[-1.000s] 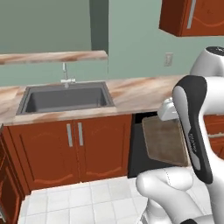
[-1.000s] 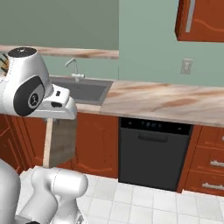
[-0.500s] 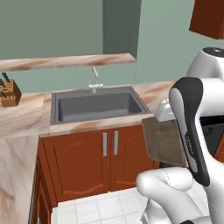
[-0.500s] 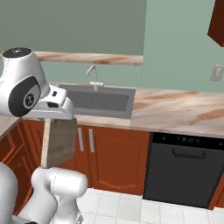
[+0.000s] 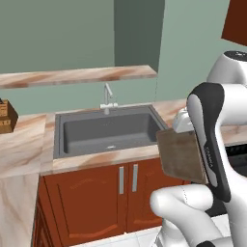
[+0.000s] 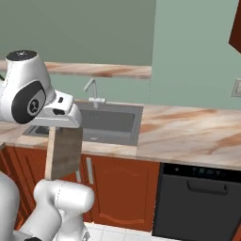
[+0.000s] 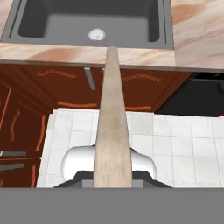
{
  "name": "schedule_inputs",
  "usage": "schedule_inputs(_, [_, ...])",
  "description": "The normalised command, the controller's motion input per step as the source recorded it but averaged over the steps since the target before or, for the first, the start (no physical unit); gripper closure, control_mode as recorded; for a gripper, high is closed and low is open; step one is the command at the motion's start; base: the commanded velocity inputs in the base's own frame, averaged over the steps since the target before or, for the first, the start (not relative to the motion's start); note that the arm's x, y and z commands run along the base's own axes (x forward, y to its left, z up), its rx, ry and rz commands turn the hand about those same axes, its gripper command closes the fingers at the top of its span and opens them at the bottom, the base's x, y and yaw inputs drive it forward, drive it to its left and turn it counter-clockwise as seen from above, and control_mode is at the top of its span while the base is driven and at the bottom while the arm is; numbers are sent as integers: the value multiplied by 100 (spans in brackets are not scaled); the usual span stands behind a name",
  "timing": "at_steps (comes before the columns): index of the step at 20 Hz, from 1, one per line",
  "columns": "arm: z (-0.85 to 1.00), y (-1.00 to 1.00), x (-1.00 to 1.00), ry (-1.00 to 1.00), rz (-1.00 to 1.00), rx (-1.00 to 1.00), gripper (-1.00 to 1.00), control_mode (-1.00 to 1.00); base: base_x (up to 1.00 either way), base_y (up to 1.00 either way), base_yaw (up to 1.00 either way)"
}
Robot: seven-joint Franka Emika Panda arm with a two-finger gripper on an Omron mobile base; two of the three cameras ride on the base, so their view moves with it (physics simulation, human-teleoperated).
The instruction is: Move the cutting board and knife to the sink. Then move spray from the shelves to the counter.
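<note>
The cutting board (image 6: 64,153), a light-brown wooden slab, hangs on edge below my gripper (image 6: 63,127), which is shut on its top edge. It hangs in front of the cabinet doors, short of the counter's edge. Beside my forearm the same cutting board (image 5: 182,157) shows its flat face. Seen along the hand, the cutting board (image 7: 113,131) runs as a narrow strip towards the sink (image 7: 87,19). The grey sink (image 5: 108,130) is set in the beige marble counter (image 5: 24,140), ahead and left of the board. The knife, the spray and the shelves are out of view.
A faucet (image 5: 108,94) stands behind the basin, under a marble ledge (image 5: 77,76). A brown wooden block (image 5: 5,116) sits at the far left of the counter. Reddish-brown cabinet doors (image 5: 111,193) are below the sink, and a black dishwasher (image 6: 197,202) is to their right.
The whole picture has shifted, so the base has driven left along the counter; the sink now lies nearer the middle and looks larger. The board stays in the same grip.
</note>
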Motion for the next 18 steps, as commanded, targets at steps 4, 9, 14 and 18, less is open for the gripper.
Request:
schedule_inputs(4, [0,0,0,0,0,0,100,100,57,0,0])
schedule_inputs(9, [0,0,0,0,0,0,100,100,55,0,0])
schedule_inputs(14, [0,0,0,0,0,0,100,100,36,-5,0])
schedule_inputs(18, [0,0,0,0,0,0,100,100,33,-11,0])
